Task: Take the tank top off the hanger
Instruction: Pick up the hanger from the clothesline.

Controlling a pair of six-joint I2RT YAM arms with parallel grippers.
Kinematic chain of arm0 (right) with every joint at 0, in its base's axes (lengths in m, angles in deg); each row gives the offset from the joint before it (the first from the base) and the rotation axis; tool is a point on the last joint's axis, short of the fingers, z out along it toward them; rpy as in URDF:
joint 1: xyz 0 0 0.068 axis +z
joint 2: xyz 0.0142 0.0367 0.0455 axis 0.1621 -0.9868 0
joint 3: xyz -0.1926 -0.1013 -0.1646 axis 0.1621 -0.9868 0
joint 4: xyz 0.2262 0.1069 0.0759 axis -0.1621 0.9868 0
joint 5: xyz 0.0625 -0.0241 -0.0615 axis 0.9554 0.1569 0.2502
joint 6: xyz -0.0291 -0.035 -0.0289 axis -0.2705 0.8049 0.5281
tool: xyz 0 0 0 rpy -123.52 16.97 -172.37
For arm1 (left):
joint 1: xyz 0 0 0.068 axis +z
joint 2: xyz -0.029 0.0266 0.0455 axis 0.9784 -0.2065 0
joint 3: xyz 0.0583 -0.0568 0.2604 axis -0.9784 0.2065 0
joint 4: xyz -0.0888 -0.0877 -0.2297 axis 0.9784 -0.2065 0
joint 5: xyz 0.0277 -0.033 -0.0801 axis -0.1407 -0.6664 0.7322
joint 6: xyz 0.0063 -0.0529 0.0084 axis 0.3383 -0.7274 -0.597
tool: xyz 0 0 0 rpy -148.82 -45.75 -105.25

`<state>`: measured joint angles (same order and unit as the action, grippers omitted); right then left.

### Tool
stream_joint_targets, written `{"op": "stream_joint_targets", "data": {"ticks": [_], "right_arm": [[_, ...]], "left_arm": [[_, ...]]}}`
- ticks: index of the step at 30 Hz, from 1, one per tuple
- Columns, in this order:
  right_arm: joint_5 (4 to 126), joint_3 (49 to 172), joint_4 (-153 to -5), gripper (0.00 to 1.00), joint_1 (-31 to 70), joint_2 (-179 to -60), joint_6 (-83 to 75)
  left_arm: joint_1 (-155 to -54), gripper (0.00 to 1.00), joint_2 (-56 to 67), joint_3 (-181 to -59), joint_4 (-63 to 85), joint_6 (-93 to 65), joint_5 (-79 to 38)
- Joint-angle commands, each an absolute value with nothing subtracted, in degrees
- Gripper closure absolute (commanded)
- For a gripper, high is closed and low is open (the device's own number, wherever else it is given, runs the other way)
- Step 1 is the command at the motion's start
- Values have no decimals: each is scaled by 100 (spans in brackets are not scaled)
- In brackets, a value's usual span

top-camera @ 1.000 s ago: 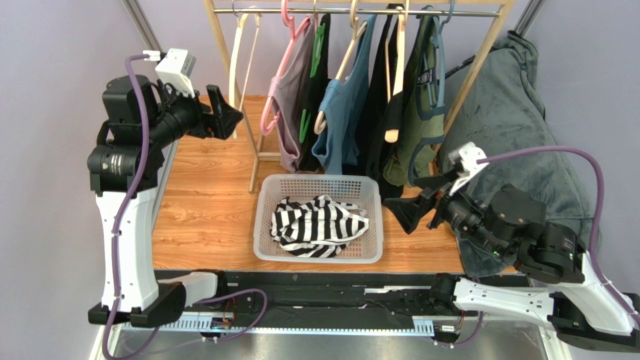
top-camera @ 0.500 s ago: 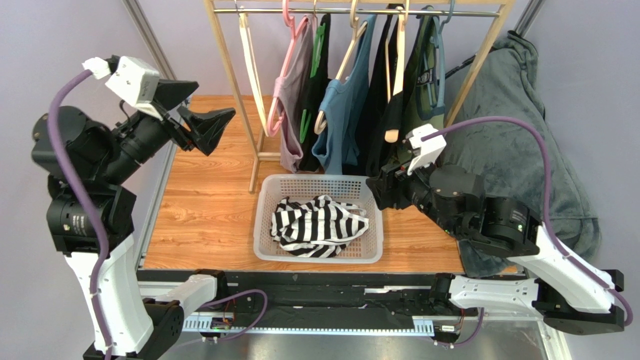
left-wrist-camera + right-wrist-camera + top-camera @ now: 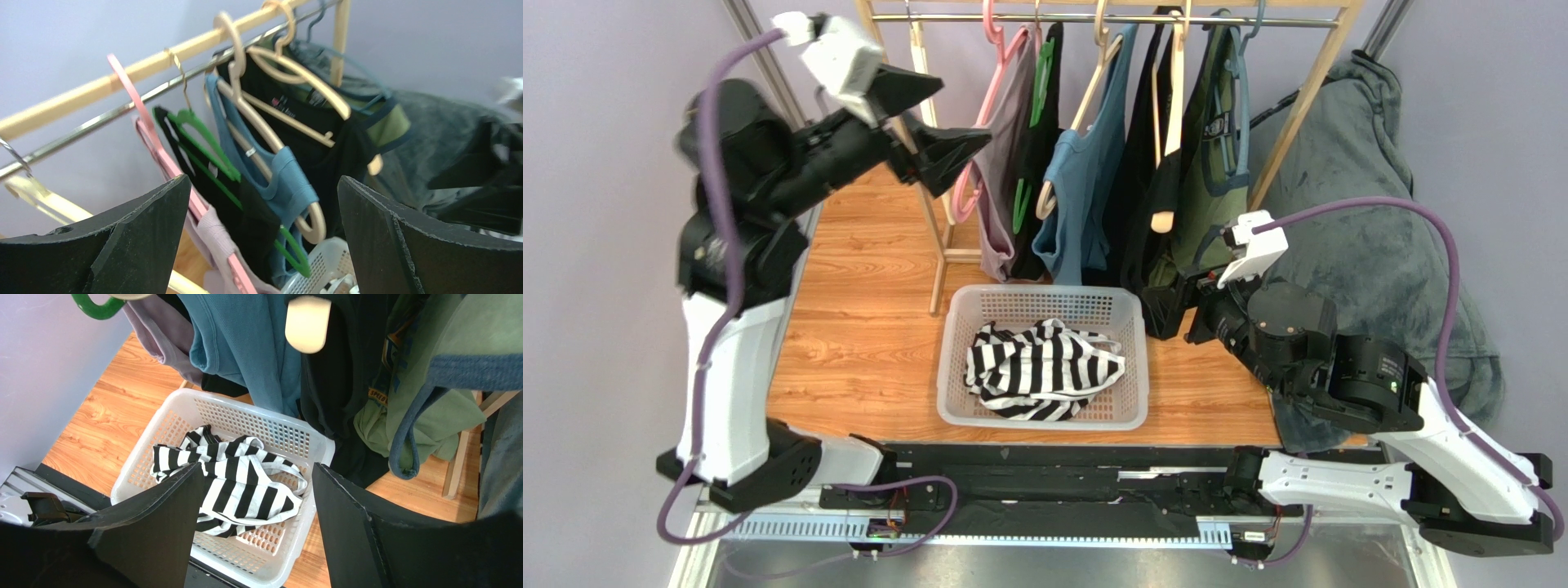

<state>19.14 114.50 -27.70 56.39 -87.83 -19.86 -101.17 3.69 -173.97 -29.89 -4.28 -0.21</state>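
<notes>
**Left arm swings up to the rail**

Since half a second ago the left end effector has risen and swung right. It now sits just beside the pink hanger, jaws spread wide and holding nothing. The right end effector has barely shifted. It stays at the far right corner of the basket, open and empty.

The mauve tank top hangs on the pink hanger from the rail. A black garment on a green hanger crowds it, with a blue top next along. The rack leg slants close by the left fingers. A striped garment lies in the basket on the surface.
</notes>
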Motion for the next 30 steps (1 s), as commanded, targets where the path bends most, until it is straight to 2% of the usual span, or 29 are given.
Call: {"op": "stream_joint_targets", "data": {"ticks": [1, 13, 23, 26, 28, 30], "right_arm": [[1774, 11304, -2924, 31, 5615, -8690, -2313], [1748, 10979, -2898, 31, 5615, -8488, -2401], [1686, 10874, -2880, 30, 5606, -8382, -2357], [1695, 10830, -2889, 30, 5615, -8356, -2366], [1721, 10829, -2889, 30, 5615, -8347, -2375], [1748, 10838, -2889, 31, 5615, -8330, -2384]], "left_arm": [[-10348, 2, 97, -17166, -3248, 33, -1100], [-10445, 2, -510, -17298, -3467, 227, -1778], [-10533, 14, -290, -16911, -3986, 403, -2314], [-10533, 23, -176, -16797, -3986, 560, -2498], [-10533, 35, -246, -16893, -4064, 692, -2858], [-10533, 37, -307, -16990, -4328, 719, -3087]]}}
